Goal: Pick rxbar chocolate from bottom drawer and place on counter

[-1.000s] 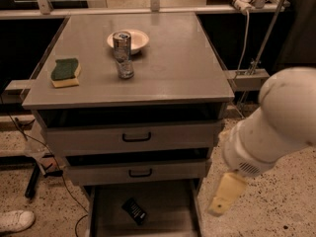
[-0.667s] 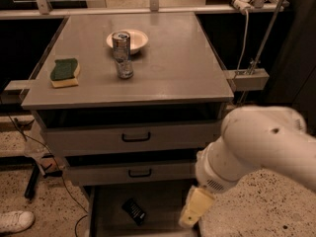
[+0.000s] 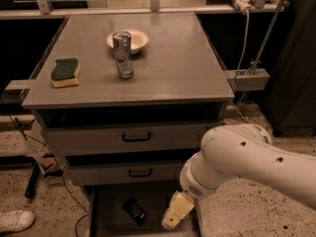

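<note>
The rxbar chocolate (image 3: 134, 210), a flat black bar, lies on the floor of the open bottom drawer (image 3: 108, 206), left of centre. The counter (image 3: 177, 68) is the grey cabinet top above. My gripper (image 3: 174, 215) hangs from the white arm over the drawer's right part, just right of the bar and apart from it. Only its pale finger (image 3: 177, 210) shows.
On the counter stand a can (image 3: 123, 54), a white bowl (image 3: 134, 38) behind it and a green-and-yellow sponge (image 3: 65, 72) at the left. Two upper drawers with black handles (image 3: 136, 138) are closed. A shoe (image 3: 16, 220) lies on the floor at the left.
My arm has swung left and down, carrying the gripper from beside the cabinet's right side to over the open bottom drawer near the bar.
</note>
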Robot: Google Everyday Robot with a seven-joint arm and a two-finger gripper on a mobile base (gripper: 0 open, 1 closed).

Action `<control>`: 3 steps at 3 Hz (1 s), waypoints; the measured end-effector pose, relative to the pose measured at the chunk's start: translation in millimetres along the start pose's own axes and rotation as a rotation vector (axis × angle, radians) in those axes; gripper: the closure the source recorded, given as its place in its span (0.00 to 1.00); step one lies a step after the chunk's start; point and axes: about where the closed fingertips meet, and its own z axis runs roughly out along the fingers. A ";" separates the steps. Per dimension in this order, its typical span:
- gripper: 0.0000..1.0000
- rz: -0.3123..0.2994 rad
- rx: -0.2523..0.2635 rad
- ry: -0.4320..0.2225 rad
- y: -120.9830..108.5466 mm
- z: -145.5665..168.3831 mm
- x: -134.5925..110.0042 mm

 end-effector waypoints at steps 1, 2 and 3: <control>0.00 0.000 0.000 0.000 0.1 0.2 0.1; 0.00 0.056 -0.017 -0.016 -2.5 36.9 6.5; 0.00 0.168 -0.020 -0.037 -15.5 98.3 27.3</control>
